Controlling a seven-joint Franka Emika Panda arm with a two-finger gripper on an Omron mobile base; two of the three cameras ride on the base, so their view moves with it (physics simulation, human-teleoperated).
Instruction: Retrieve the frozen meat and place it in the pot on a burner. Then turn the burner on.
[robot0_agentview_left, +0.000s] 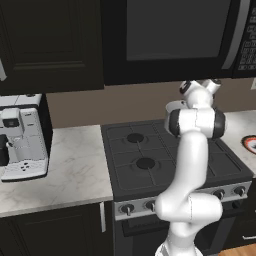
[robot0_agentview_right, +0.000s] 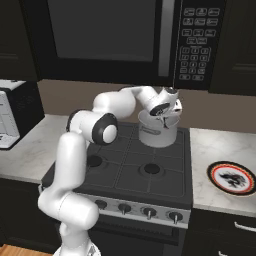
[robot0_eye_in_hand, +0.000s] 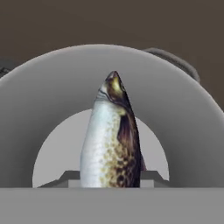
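The black stove (robot0_agentview_right: 135, 172) stands between two marble desk (robot0_agentview_left: 75, 170) stretches, under a dark microwave (robot0_agentview_right: 120, 40). On its back right burner grate sits the silver-grey pot (robot0_agentview_right: 159, 134). The white arm (robot0_agentview_right: 82, 150) reaches over it, its jaws clenched on a speckled fish (robot0_eye_in_hand: 111, 140), the frozen meat, which hangs nose-down above the pot's open mouth. A patterned plate (robot0_agentview_right: 232, 177) lies on the right desk.

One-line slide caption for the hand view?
Gripper shut on a speckled fish, held nose-first over the open mouth of the grey pot.
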